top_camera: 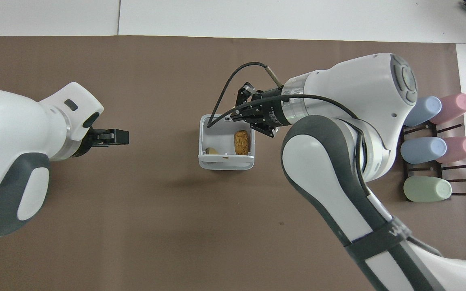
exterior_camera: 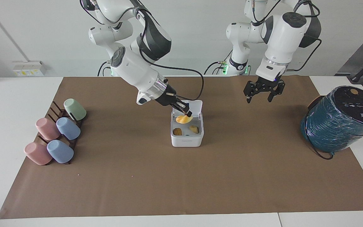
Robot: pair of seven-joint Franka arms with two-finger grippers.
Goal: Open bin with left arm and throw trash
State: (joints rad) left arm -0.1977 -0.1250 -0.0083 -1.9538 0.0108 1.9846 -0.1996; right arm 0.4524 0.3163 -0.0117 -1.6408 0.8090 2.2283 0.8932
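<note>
The small white square plastic bin (exterior_camera: pixel 187 138) with rounded corners stands mid-table on the brown paper mat (exterior_camera: pixel 137 183), its hinged lid (exterior_camera: pixel 197 105) raised upright. Inside lie a golden-brown oval lump (exterior_camera: pixel 177 131) and a pale yellow lump (exterior_camera: pixel 194 129). The right gripper (exterior_camera: pixel 187 114) hangs over the open bin, pinching a curved orange lump (exterior_camera: pixel 183 119). The left gripper (exterior_camera: pixel 262 93) hovers over the mat toward the left arm's end, fingers spread and holding nothing.

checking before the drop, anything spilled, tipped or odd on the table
Nothing stands out. The bin stands upright with its lid open and two trash lumps inside; the right hand holds the orange piece over it. The left hand waits, open, over the mat.
</note>
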